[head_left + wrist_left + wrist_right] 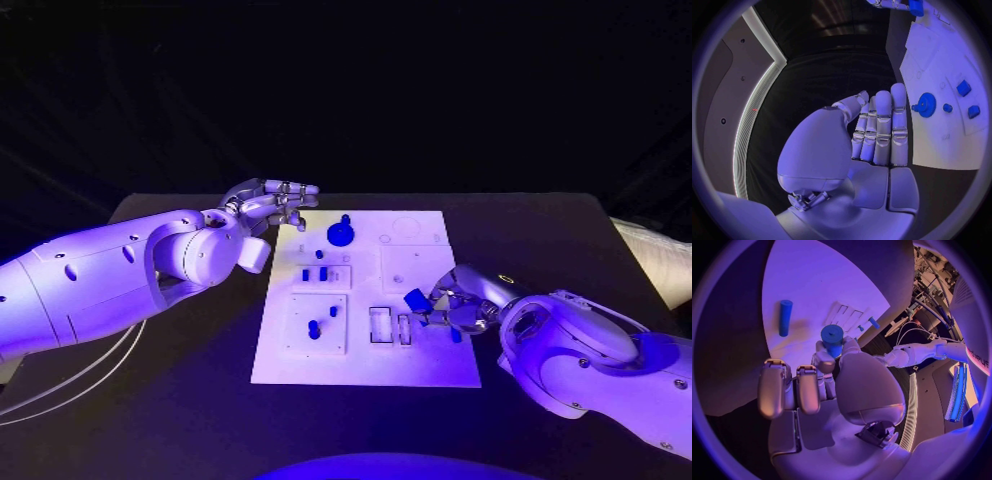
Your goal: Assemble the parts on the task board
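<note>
**Hidden and unclear**

The right hand (459, 305) covers the board's (289, 365) right edge and hides some of the blue part (832, 338) it pinches; the part's side and round end show. The left hand (271, 205) overlaps the board's far left corner. Small pegs (320, 274) on the board are too small to identify.

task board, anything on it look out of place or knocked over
Nothing looks spilled or damaged on the task board. One loose blue peg lies flat on the white plate rather than standing in a slot. The right hand holds a blue part above the board; the left hand holds nothing.
</note>
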Tool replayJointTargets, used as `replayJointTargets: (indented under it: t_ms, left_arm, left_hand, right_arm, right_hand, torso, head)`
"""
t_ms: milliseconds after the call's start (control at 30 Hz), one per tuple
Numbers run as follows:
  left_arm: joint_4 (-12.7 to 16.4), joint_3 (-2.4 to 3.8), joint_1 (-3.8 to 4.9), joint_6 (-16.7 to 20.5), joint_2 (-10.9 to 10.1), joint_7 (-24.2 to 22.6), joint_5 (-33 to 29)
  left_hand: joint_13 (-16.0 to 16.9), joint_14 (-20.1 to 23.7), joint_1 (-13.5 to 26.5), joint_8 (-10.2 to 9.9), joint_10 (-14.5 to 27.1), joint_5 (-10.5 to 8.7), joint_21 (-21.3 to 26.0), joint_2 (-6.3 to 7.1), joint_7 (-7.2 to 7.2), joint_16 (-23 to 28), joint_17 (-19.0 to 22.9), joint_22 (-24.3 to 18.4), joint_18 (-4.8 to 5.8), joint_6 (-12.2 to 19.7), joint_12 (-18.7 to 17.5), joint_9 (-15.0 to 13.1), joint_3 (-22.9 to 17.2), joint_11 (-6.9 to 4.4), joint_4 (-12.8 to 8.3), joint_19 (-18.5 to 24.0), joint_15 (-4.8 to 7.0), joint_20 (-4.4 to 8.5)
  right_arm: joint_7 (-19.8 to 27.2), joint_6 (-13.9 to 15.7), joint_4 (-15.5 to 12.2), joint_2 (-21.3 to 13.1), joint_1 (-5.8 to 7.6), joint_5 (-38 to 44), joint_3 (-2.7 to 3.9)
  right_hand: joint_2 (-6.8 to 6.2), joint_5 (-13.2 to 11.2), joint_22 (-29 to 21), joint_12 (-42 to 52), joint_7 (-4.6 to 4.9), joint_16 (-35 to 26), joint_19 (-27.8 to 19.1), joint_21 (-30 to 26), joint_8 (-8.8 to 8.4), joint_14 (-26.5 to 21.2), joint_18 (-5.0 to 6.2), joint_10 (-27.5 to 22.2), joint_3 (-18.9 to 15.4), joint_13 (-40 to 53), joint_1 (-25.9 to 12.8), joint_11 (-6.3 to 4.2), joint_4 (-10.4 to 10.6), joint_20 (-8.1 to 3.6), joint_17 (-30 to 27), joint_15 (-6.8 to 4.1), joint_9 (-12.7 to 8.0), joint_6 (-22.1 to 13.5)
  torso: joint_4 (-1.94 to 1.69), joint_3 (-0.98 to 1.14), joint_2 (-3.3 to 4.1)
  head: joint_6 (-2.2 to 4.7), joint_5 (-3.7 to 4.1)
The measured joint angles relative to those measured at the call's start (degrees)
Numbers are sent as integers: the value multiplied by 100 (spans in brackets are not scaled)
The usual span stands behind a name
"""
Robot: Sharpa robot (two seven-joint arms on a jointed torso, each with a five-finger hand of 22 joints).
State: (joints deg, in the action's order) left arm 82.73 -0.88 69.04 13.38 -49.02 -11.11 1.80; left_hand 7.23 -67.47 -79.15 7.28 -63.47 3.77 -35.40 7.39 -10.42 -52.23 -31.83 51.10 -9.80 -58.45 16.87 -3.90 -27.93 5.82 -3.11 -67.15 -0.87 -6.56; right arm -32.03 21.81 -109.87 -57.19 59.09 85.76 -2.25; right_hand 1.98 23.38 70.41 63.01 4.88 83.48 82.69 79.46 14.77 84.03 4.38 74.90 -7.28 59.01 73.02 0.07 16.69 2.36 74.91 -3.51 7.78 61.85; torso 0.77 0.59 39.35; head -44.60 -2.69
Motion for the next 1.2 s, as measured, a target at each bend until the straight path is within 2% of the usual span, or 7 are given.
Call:
replayJointTargets:
  t_ms: [133, 267, 533, 733, 833, 1067, 1200]
  left_arm:
    - [0, 0, -1, -4, 2, 2, 0]
    - [-1, 0, -2, -6, 2, 4, 0]
    - [1, -1, -2, -12, 19, 9, 0]
    - [4, -1, -3, -18, 26, 13, 0]
    - [5, -1, -3, -20, 27, 15, 0]
    - [5, -1, -3, -23, 31, 19, 0]
    - [5, -1, -3, -23, 32, 20, 0]
  left_hand:
    - [3, 0, 0, 0, 0, 0, 0, 0, 0, 0, 0, 0, 0, 0, 0, 0, 0, 0, 0, 0, 0, 0]
    - [3, 0, 0, 0, 0, 0, 0, 0, 0, 0, 0, 0, 0, 0, 0, 0, 0, 0, 0, 0, 0, 0]
    - [2, 0, 0, 0, 0, 0, -1, 0, 0, 0, 0, 0, 0, 0, 0, 0, 0, 0, 0, 0, 0, 0]
    - [2, 0, 0, 0, 0, 0, -2, 0, 0, 0, -1, 0, 0, 0, 0, 0, 0, 0, 0, 0, 0, 0]
    - [2, 0, 0, 0, 0, 0, -2, 0, 0, 0, -1, 0, 0, 0, 0, 0, 0, 0, 0, 0, 0, 0]
    - [1, 1, 0, 0, 0, 0, -2, 0, 0, 0, -1, 1, 0, 0, 0, 0, 0, 0, 0, 0, 0, 0]
    - [1, 1, 0, 0, 0, 0, -2, 0, 0, 0, 0, 1, 0, 0, 0, 0, 0, 0, 0, 0, 0, 0]
  right_arm:
    - [5, 35, -2, 81, 8, -168, 0]
    - [9, -9, 35, 235, 10, -333, 0]
    - [11, -249, 150, 548, -13, -577, -2]
    - [-11, -392, 235, 662, -18, -649, -4]
    - [-24, -460, 266, 698, -20, -660, -4]
    - [-71, -579, 299, 768, -22, -663, -5]
    - [-87, -610, 303, 786, -22, -651, -5]
  right_hand:
    - [8, 0, 13, 0, -2, 0, 0, 21, 0, 0, 0, 11, -23, 49, -9, -10, -9, 0, 0, 0, 0, 2]
    - [83, -56, 27, 22, 12, 0, 20, 28, -1, 0, 0, 63, -63, 98, -86, -21, -3, -20, -1, -41, 0, 30]
    - [249, -122, 36, 22, 9, 0, 40, 28, -6, -7, 1, 135, -166, 185, -253, -49, 8, -40, 4, -75, 0, 113]
    - [292, -156, 35, 22, -14, 0, 18, 28, -6, 0, 0, 166, -198, 227, -297, -62, -8, -62, 4, -82, 8, 137]
    - [322, -213, 35, 22, -28, 0, 18, 28, -7, 0, 0, 189, -237, 255, -327, -63, -2, -62, 3, -82, 169, 150]
    - [364, -623, 35, 19, -94, 0, 18, 27, -22, 0, 1, 287, -396, 317, -401, -122, -2, -62, 3, -82, 363, 257]
    - [352, -1112, 32, -46, -179, 0, 18, 27, -14, -1, 0, 320, -594, 357, -618, -154, -6, -62, 3, -83, 428, 364]
  torso:
    - [-3, -4, 0]
    - [-3, -6, 0]
    - [0, -6, 3]
    - [-3, -8, 3]
    - [-3, -8, 3]
    - [1, -3, 1]
    - [1, -2, 2]
  head:
    - [-1, 4]
    - [-15, -4]
    - [-30, -14]
    - [-27, -8]
    - [-27, -15]
    - [-20, -31]
    - [-20, -36]
